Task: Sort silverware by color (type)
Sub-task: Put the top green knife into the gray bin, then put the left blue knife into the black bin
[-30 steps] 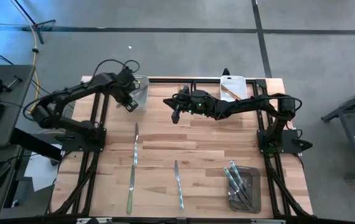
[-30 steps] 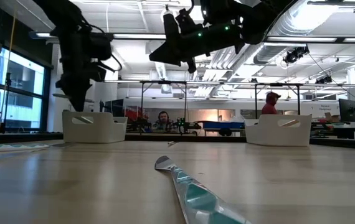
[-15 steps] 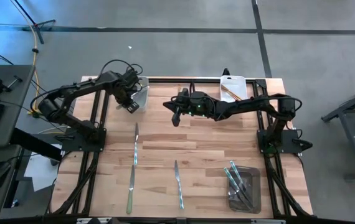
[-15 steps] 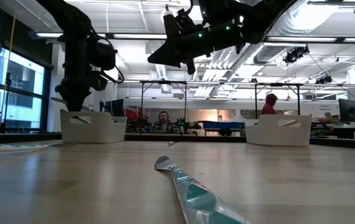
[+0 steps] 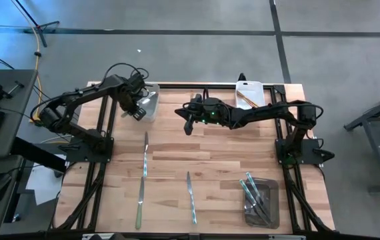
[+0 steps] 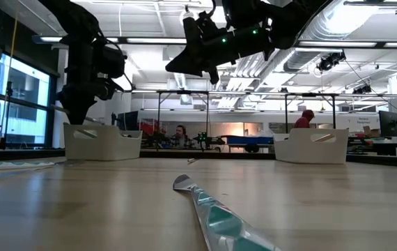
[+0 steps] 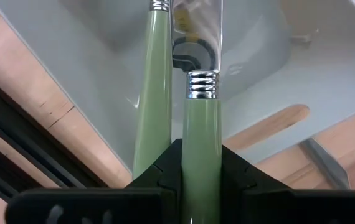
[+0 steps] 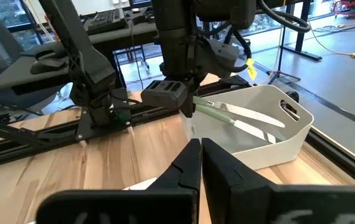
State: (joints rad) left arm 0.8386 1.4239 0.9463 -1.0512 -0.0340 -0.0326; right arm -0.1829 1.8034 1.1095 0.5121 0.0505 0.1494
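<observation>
Pale green plastic and bright steel filled the left wrist view: the left gripper (image 7: 201, 163) had its jaws pinched on the green handle of a knife (image 7: 200, 124), whose blade reached over the white bin (image 5: 149, 101) at the table's far left corner. A second green-handled piece (image 7: 152, 93) lay just beside it, already inside the bin. In the right wrist view the held knife (image 8: 236, 111) slanted down over the bin's (image 8: 276, 138) open top, with another blade under it.

The right gripper (image 5: 188, 121) hung above the middle of the far table, holding nothing; its two fingers (image 8: 188, 163) were shut together, with no gap between them.

On the wooden table (image 5: 217, 157) three pieces lay loose — a silver knife (image 5: 145, 153) and a green-handled one (image 5: 139, 203) toward the left, and an iridescent blue-green piece (image 5: 190, 196) near the middle front. More blue-green silverware (image 5: 253, 193) sat in a clear tray (image 5: 262, 208) at the near right, and a gold-bronze piece (image 5: 246, 98) lay in the white bin (image 5: 251, 88) at the far right.
</observation>
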